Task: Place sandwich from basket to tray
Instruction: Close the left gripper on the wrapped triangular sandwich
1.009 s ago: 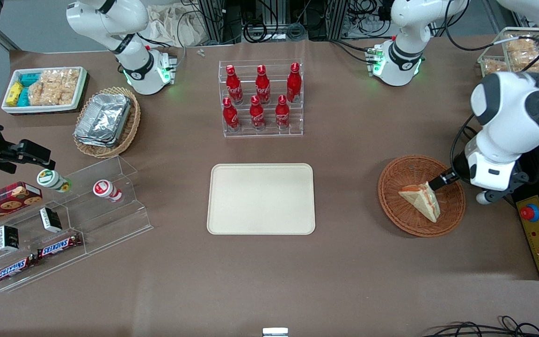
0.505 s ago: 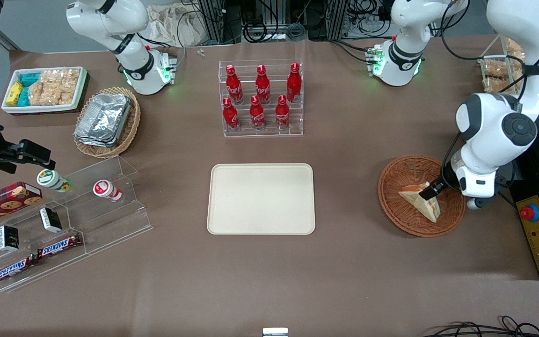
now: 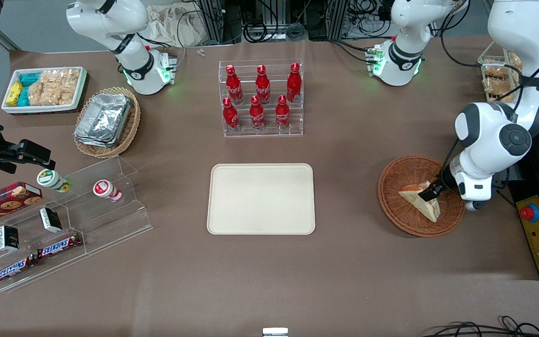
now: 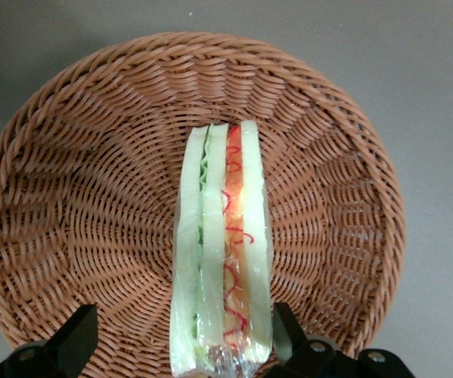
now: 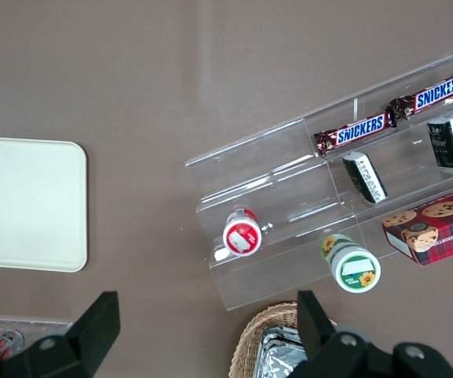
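Observation:
The sandwich (image 3: 419,201) (image 4: 222,252) stands on its edge in the reddish-brown wicker basket (image 3: 400,175) (image 4: 68,197), its orange-red and green filling facing my wrist camera. My gripper (image 3: 431,191) (image 4: 183,324) is open and low over the basket, straddling the wide end of the sandwich. One finger (image 4: 283,331) sits close against the bread. The other finger (image 4: 80,335) stands well apart from it. The cream tray (image 3: 261,198) (image 5: 21,205) lies bare mid-table, beside the basket toward the parked arm's end.
An acrylic rack of red bottles (image 3: 261,100) stands farther from the front camera than the tray. A tan basket of foil trays (image 3: 106,121), a white snack bin (image 3: 45,89) and an acrylic snack stand (image 3: 63,220) lie toward the parked arm's end. A control box (image 3: 538,234) is beside the basket.
The arm has come down over the basket. The gripper has come lower over the sandwich's wide end. The sandwich has not moved.

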Controlling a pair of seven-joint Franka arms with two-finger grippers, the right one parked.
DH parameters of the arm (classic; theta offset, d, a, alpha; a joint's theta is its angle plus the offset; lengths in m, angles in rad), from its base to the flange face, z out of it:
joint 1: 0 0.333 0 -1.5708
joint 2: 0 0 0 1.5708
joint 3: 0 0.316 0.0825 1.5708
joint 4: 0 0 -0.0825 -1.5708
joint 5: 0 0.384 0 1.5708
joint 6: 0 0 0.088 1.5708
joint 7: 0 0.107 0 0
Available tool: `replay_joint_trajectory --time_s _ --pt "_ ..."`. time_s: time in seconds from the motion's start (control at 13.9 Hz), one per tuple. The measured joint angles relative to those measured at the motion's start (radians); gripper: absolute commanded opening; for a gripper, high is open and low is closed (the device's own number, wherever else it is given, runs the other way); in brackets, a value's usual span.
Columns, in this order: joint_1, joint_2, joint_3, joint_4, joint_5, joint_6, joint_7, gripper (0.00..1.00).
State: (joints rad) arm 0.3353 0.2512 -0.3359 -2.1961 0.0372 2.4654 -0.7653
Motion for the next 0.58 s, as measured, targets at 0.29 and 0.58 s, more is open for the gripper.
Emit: replay_joint_trajectory --time_s 0.29,0.58 --pt "0.000 0.026 0.001 -0.019 0.000 0.059 -0.002 0.99" --pt "-0.001 0.069 0.001 -0.022 0.002 0.127 -0.012 0.42"
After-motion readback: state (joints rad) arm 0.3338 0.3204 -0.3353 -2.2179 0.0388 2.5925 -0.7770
